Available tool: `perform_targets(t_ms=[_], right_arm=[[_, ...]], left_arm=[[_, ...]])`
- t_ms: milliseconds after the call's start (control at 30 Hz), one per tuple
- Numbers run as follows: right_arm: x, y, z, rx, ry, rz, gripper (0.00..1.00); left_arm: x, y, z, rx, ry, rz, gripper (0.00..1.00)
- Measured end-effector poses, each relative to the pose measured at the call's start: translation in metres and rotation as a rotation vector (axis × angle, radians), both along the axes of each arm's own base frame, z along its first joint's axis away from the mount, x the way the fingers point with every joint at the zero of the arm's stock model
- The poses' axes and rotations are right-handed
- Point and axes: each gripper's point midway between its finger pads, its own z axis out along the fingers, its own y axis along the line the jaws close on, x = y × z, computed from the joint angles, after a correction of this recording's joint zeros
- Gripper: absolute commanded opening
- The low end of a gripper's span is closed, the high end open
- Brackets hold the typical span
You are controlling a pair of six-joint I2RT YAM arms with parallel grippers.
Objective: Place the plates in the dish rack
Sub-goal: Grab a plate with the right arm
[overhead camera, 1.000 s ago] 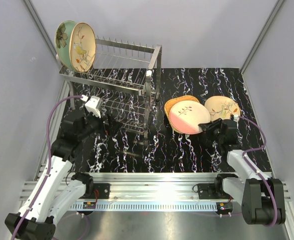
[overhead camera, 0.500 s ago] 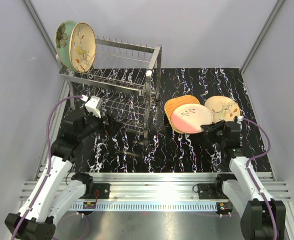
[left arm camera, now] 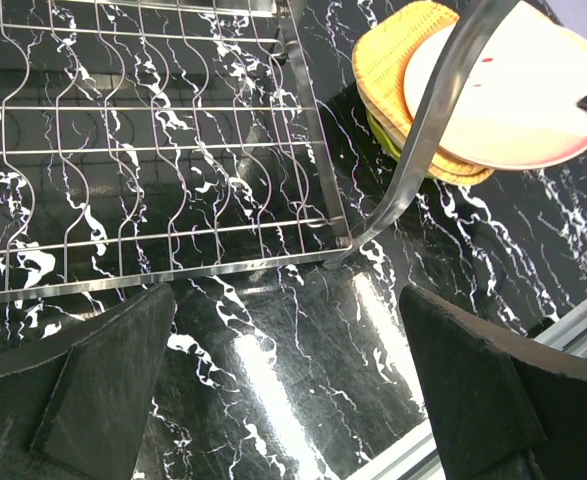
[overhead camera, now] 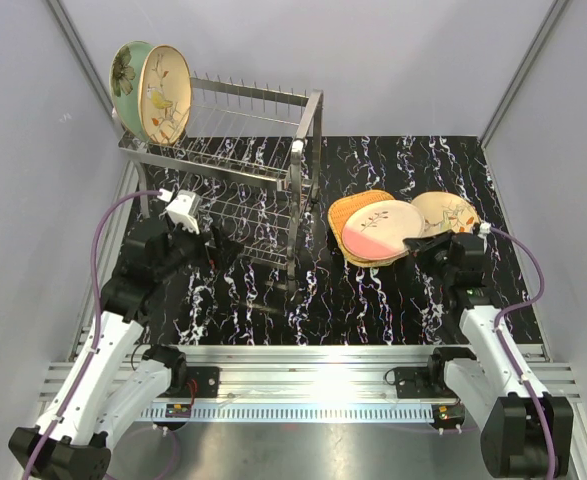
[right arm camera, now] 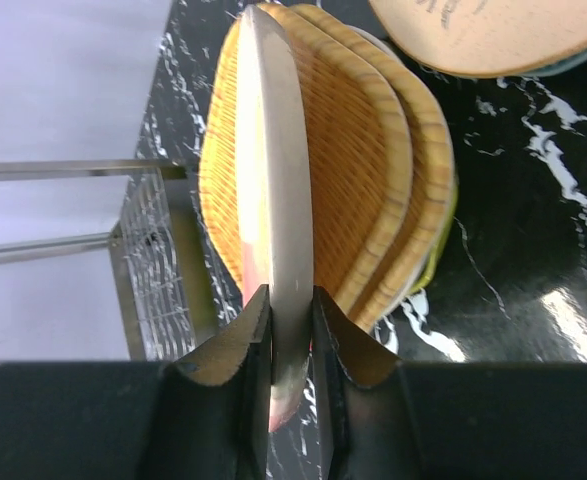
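Observation:
The silver wire dish rack (overhead camera: 273, 150) stands at the back left; a mint-green flower plate (overhead camera: 125, 75) and a cream plate (overhead camera: 166, 95) stand upright at its top left end. My right gripper (overhead camera: 420, 243) is shut on the rim of a pink-cream plate (overhead camera: 381, 228), held edge-on between its pads in the right wrist view (right arm camera: 278, 200), just above the orange wicker plates (overhead camera: 351, 212). A lime plate's rim shows under the wicker (right arm camera: 443, 240). A beige floral plate (overhead camera: 449, 213) lies to the right. My left gripper (overhead camera: 225, 250) is open and empty beside the rack's lower tier.
The rack's lower wire shelf (left arm camera: 123, 150) and its corner post (left arm camera: 423, 130) fill the left wrist view. The plate stack also shows there (left arm camera: 393, 60). Grey walls close in on the left, right and back. An aluminium rail (overhead camera: 303, 365) runs along the near edge.
My right gripper has moved up with the pink-cream plate, whose tilt has flattened toward the wicker stack. The left arm has not moved.

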Motion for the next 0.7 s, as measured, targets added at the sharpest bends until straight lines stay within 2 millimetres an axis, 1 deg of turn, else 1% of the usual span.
perform_targets(t_ms=[100,300,533,700], right_arm=[[0.007,0.002,0.007,0.028,-0.028,-0.006,0.00],[0.013,0.005,0.018,0.112,-0.054,-0.030,0.00],[0.015,0.007,0.026,0.220,-0.053,-0.079,0.00],[0.014,0.007,0.039,0.260,-0.085,-0.091,0.00]], left_arm=[[0.002,0.000,0.003,-0.007,0.009,0.011,0.99],[0.003,-0.001,0.003,-0.020,0.025,0.019,0.99],[0.003,-0.001,0.003,-0.025,0.028,0.022,0.99],[0.003,0.000,0.004,-0.036,0.036,0.037,0.99]])
